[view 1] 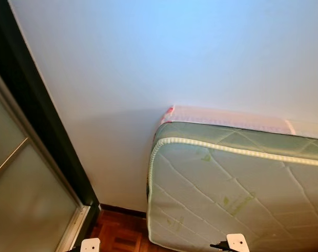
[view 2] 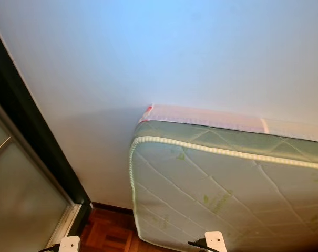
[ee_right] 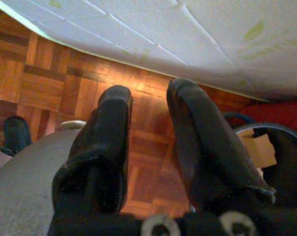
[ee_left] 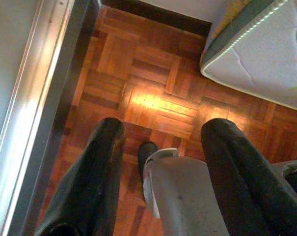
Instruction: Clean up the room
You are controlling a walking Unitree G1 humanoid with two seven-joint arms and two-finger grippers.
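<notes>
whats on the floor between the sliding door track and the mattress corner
Bare parquet floor, with a patch of light on it. In the left wrist view nothing lies between the sliding door track and the mattress corner; a dark skirting board runs behind.

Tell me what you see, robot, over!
Left gripper open, holding nothing, hanging over the wood floor. Right gripper open, holding nothing, beside the mattress. Mattress and white wall right ahead; sliding door on my left.

Left pincer (ee_left: 160, 147) and right pincer (ee_right: 148, 105) agape, empty.
</notes>
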